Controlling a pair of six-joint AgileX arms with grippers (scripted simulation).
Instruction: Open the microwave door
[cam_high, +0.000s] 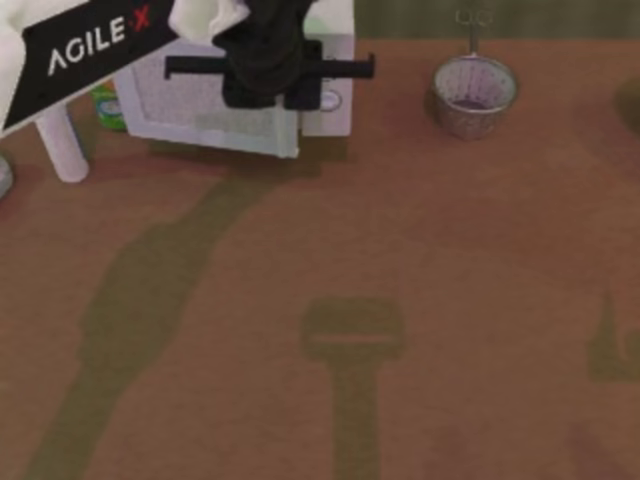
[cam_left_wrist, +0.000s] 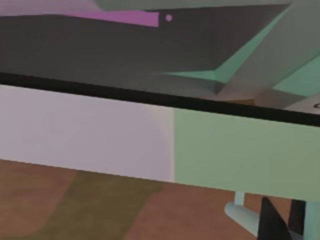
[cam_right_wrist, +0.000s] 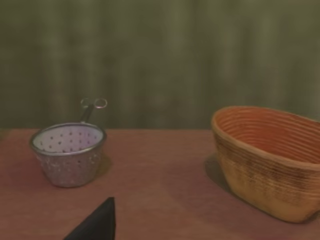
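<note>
The microwave (cam_high: 240, 100) is sitting at the table's eleven o'clock, and the left gripper (cam_high: 268, 68) is hovering right over it, above the microwave door (cam_high: 215, 115), which is angling slightly outward at its handle edge. I cannot tell whether those fingers are clenched or released. A metal strainer (cam_high: 473, 95) is standing at one o'clock, a wicker basket (cam_right_wrist: 270, 160) beside it.

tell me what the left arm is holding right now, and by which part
Cannot be told: the left gripper sits over the microwave by its door, hiding any hold.
</note>
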